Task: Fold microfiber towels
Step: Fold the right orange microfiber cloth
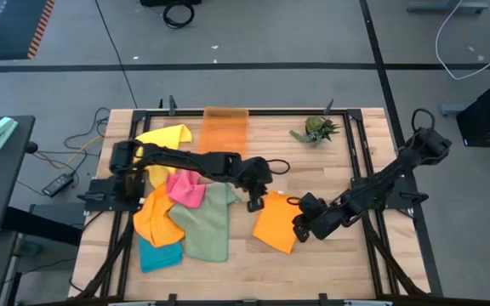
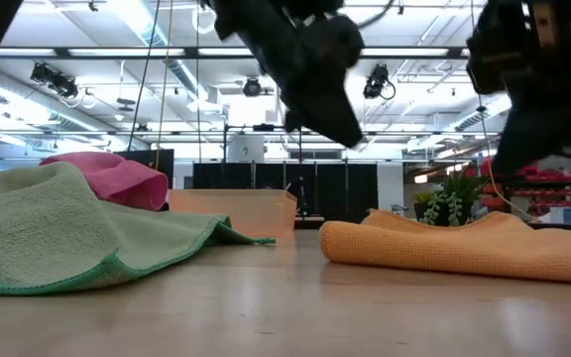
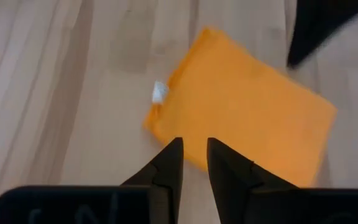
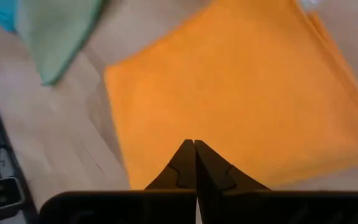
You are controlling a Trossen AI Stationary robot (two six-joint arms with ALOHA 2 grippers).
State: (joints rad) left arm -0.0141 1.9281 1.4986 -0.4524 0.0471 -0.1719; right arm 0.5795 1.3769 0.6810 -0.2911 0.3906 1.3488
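Lying flat near mid-table, one folded orange microfiber towel (image 1: 276, 228) sits between two dark grippers.
Left gripper (image 1: 253, 204) hovers over its corner, fingers slightly parted, grasping nothing; right gripper (image 1: 299, 233), clenched empty, is at its opposite edge. Five loose towels: yellow (image 1: 165, 137), pink (image 1: 185, 189), orange (image 1: 156, 218), sage green (image 1: 207, 225), teal (image 1: 158, 253), heaped leftward. Bare wood surrounds the folded one.
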